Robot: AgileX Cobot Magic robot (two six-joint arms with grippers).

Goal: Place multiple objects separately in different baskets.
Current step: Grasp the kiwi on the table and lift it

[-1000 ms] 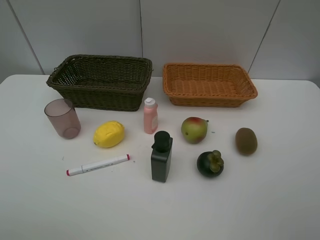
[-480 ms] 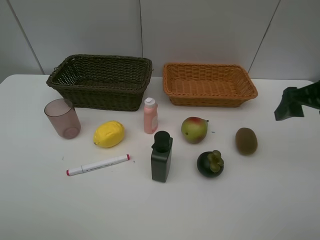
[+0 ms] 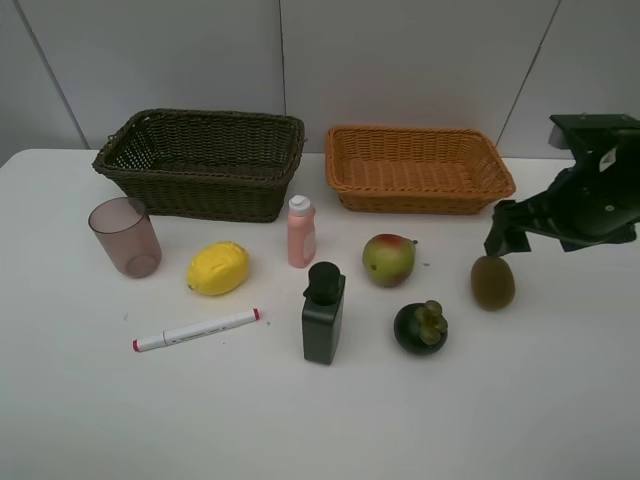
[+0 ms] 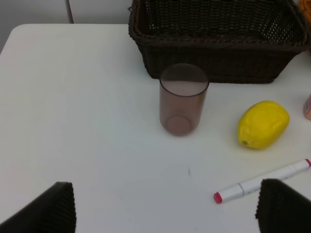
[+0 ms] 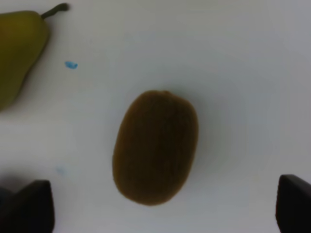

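Kiwi lies on the white table at right. The right gripper hangs just over it, jaws spread wide, not touching, nothing held. Left gripper, seen in wrist view only, is also spread wide over the near-left table, w/ cup, lemon & marker beyond. Mango sits left of the kiwi, mangosteen nearer. Dark pump bottle stands upright mid-table, pink bottle upright just beyond it. Olive-brown basket is far left, orange basket far right, apart.
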